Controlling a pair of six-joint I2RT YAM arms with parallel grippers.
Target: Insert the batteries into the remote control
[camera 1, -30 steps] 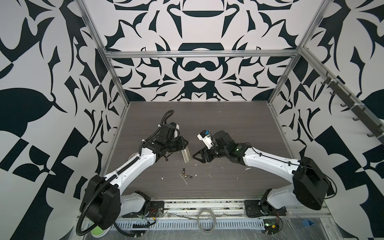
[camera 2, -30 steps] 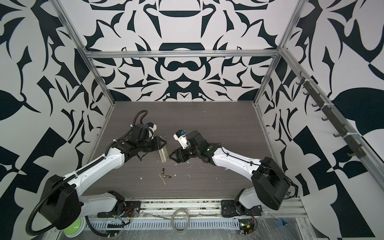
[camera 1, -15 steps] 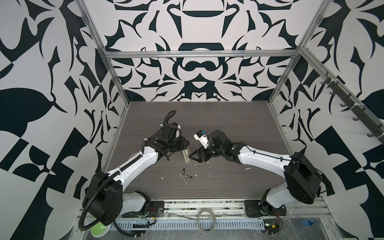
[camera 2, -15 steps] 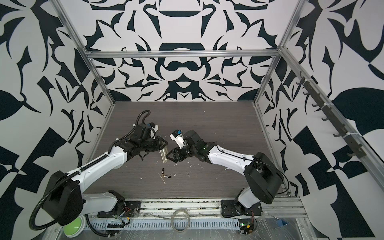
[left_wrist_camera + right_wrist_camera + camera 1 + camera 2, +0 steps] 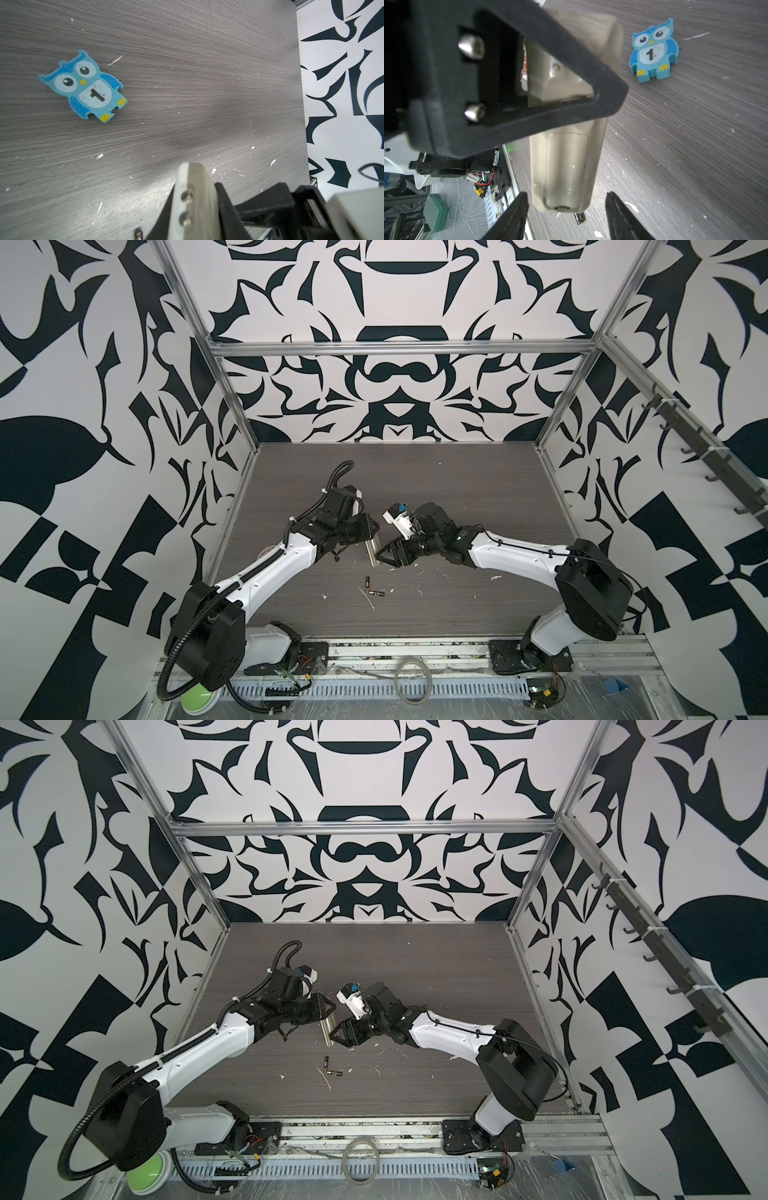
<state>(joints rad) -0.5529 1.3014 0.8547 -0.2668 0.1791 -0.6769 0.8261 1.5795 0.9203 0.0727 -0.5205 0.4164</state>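
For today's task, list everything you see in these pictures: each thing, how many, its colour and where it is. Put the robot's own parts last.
remote control: one, pale white, held in the left gripper, plain back facing the right wrist camera
batteries: two, dark with gold ends, lying on the table near its front
owl figure: one, blue, marked 1, flat on the table
table: one, dark grey wood grain
left gripper: one, black, shut on the remote control
right gripper: one, black, open, astride the remote control's lower end

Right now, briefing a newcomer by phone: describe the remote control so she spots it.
Above the middle of the grey tabletop, find the left gripper. The remote control is the long pale bar it clamps, far longer than the two dark batteries nearby.
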